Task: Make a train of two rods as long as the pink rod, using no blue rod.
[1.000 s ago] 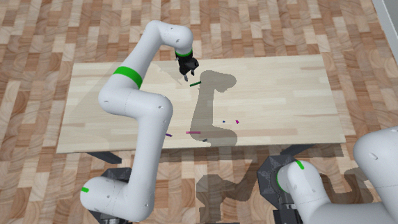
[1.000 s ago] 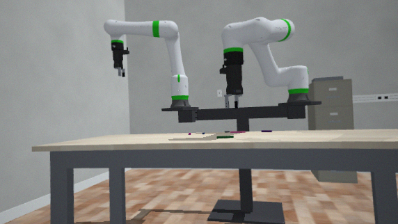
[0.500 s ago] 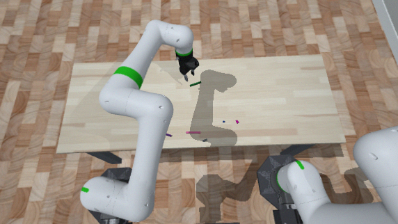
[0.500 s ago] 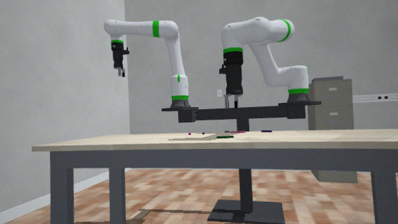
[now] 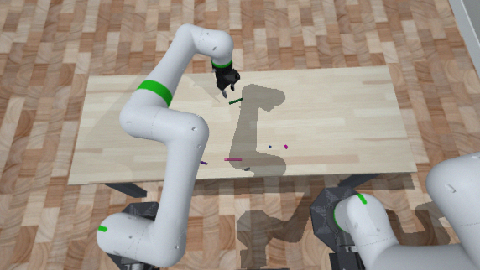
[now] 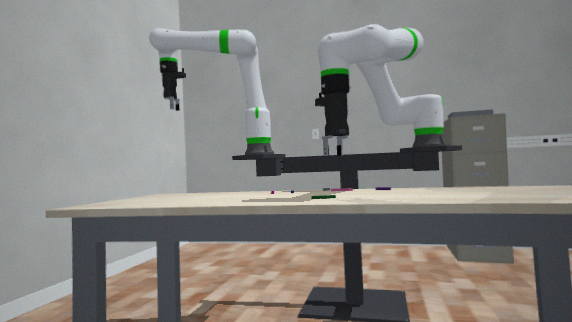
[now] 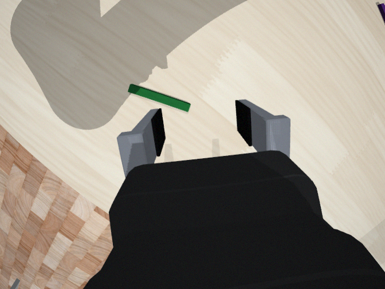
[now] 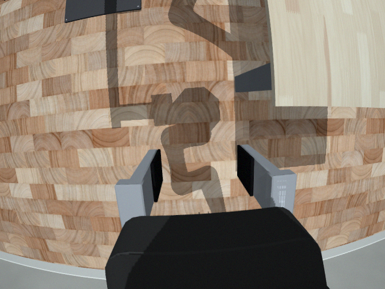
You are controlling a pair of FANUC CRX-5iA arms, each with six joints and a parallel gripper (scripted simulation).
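grey walls | wood-block floor | pale-topped table | beige filing cabinet behind

The right gripper was pictured with its fingers spread wide above a wood-block floor, nothing held between them. Shadows of an arm and its mount were cast across the blocks. At the far right, a corner of a pale wooden table top was seen, with part of a dark table support exposed beside its edge. At the top edge, left of centre, a dark floor plate was partly captured.
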